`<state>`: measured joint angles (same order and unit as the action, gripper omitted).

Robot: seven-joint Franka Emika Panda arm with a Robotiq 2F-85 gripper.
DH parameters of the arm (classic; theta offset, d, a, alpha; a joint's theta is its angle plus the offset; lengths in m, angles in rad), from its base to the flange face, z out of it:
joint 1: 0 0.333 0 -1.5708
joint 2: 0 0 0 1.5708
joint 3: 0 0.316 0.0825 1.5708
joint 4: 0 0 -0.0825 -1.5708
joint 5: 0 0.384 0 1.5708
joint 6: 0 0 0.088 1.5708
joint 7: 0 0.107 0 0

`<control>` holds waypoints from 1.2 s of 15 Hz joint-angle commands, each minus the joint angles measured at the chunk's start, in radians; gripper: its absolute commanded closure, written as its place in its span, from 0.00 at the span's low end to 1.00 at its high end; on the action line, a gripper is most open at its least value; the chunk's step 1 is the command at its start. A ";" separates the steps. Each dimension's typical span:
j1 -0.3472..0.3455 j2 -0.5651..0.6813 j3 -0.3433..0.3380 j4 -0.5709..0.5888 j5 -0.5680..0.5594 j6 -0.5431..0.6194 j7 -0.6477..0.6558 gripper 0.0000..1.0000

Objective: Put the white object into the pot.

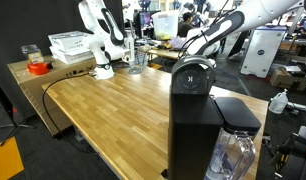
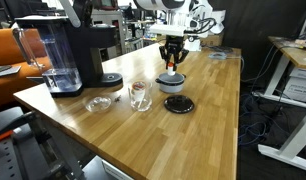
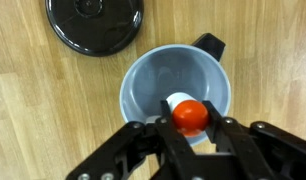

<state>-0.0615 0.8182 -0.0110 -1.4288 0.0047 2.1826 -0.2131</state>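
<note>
My gripper (image 3: 191,124), at lower centre of the wrist view, is clamped on the red-topped white object (image 3: 176,101); it hangs within the mouth of the grey pot (image 3: 138,85); a black lid (image 3: 93,20) lies upper left, just beside the pot.

Black lid (image 3: 95,22) upper left, grey-blue pot (image 3: 143,90) at centre, both on the pale wood-grain table (image 3: 33,110). Low in frame, the white object (image 3: 177,101) shows a bright red top, framed by the black gripper (image 3: 190,128)
</note>
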 commanded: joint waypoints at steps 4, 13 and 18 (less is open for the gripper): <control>-0.014 0.065 0.013 0.101 -0.002 -0.076 0.005 0.49; -0.009 0.018 0.016 0.045 0.002 -0.074 0.018 0.00; 0.012 -0.156 0.016 -0.165 -0.005 0.011 0.048 0.00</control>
<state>-0.0565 0.8062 -0.0021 -1.4112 0.0061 2.1245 -0.1868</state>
